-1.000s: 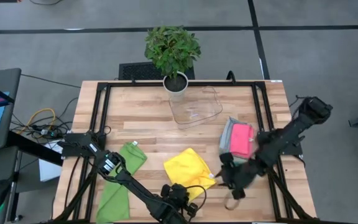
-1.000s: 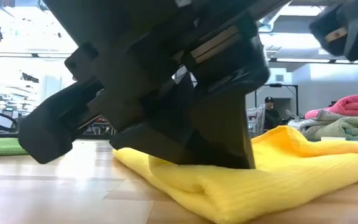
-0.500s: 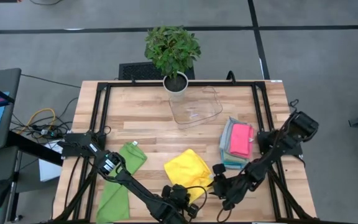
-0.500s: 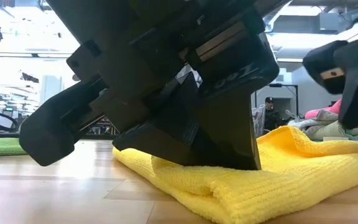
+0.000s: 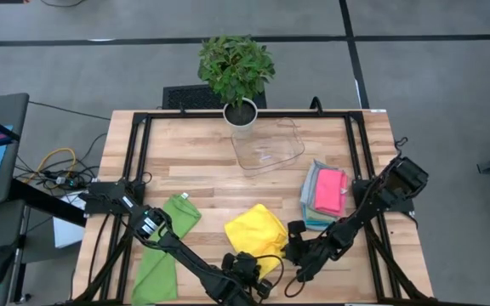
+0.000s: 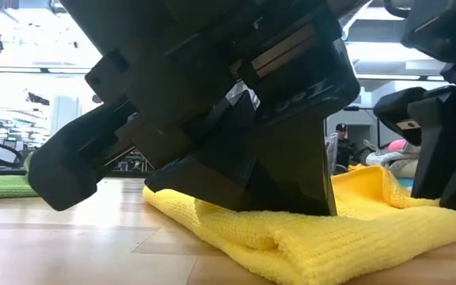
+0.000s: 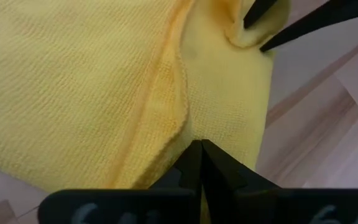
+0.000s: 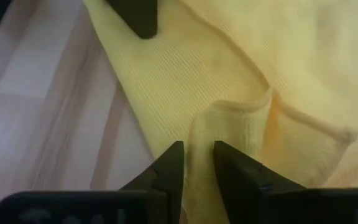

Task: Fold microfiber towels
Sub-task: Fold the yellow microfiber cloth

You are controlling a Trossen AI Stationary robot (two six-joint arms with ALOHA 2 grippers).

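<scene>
A yellow microfiber towel (image 5: 258, 234) lies loosely folded on the wooden table near its front edge. My left gripper (image 5: 253, 274) is at the towel's near edge and is shut on it; it fills the low view (image 6: 291, 202). My right gripper (image 5: 294, 248) is at the towel's right edge, its fingers closing on a raised ridge of the cloth (image 8: 196, 155). A green towel (image 5: 164, 246) lies flat at the front left. A stack of pink and grey towels (image 5: 326, 194) rests at the right. My left gripper pinches the yellow towel's near edge (image 7: 185, 134) between its two shut fingers, beside a hemmed edge that overlaps another layer. The fingers come slanting down from the table's near side. The towel lies on the table. My right gripper is closing on a raised ridge of cloth (image 8: 207, 121) at the yellow towel's right edge between its two fingers. It comes slanting down from the table's right side. The rest of the towel lies slack on the table.
A clear plastic tray (image 5: 266, 146) and a potted plant (image 5: 236, 72) stand at the table's far middle. A black frame (image 5: 139, 144) runs around the tabletop. Bare wood shows left of the tray.
My right gripper has gone from beside the towel stack toward the table's left and down onto the yellow towel's right edge. That edge now stands bunched up between its fingers. My left gripper has kept its hold.
</scene>
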